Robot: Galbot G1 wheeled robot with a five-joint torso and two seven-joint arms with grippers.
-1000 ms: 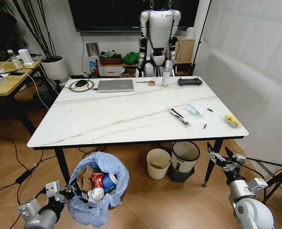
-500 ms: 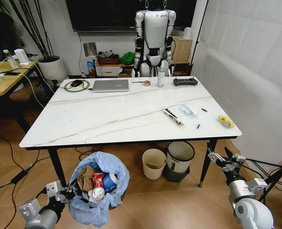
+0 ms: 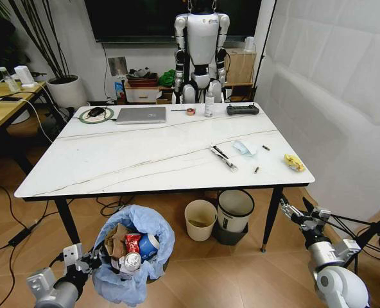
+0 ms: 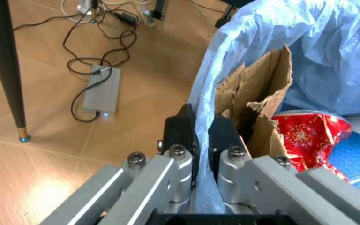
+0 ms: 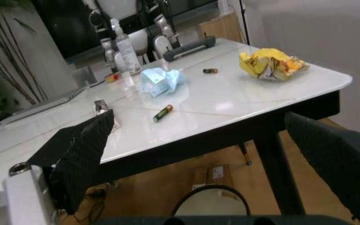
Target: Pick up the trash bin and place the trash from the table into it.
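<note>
We hold the trash bin (image 3: 133, 253) low at our left side, below the near edge of the table (image 3: 113, 160); our left gripper (image 4: 200, 136) is pinched tight on the rim of its crinkled light-blue bag. Inside it lie torn brown cardboard (image 4: 255, 103), a red wrapper (image 4: 305, 138) and a blue paper cup (image 3: 147, 245). Our right gripper (image 3: 299, 210) hangs beside the table's near right leg, fingers spread wide and holding nothing. On the tabletop's right part rest a light-blue mask (image 5: 161, 80), a yellow scrap (image 5: 271, 64) close to the right edge, and a small dark stick (image 5: 162, 112) between mask and near edge.
</note>
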